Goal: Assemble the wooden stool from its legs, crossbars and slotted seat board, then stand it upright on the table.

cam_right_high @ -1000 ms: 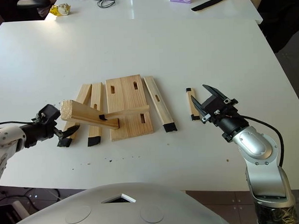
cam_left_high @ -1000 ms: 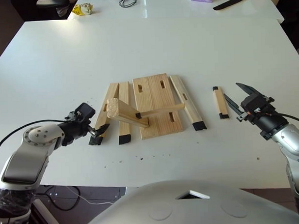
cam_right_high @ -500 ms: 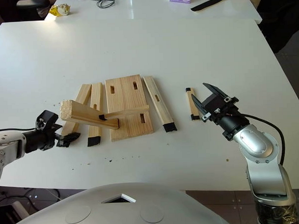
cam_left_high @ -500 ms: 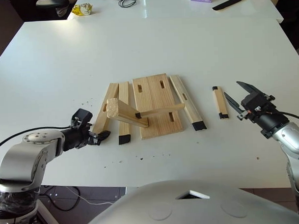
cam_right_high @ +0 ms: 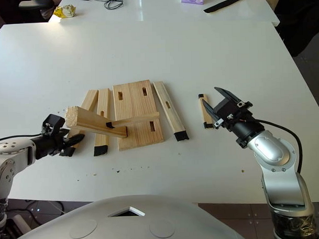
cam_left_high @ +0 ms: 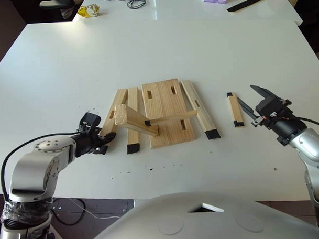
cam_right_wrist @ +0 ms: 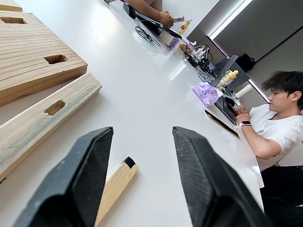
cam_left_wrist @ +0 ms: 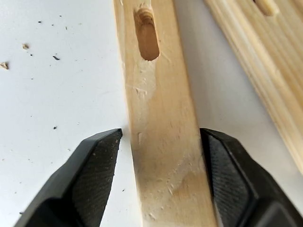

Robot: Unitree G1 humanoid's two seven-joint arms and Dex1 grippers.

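Near the left of the laid-out parts, your left gripper (cam_left_high: 103,143) had backed off, then returned to the outermost leg (cam_left_wrist: 158,142). Its fingers stood apart astride the leg, not yet clamped, so I judge you were retrying the pickup. Farther right, your right gripper (cam_left_high: 245,94) hung open and empty beside the short crossbar (cam_left_high: 234,110), barely shifted. The slotted seat board (cam_left_high: 167,111) lay flat between the two.

You see a pale, straight-grained seat board (cam_left_high: 167,111) and legs (cam_left_high: 199,109) (their ends capped black) on your plain white table (cam_left_high: 146,52).
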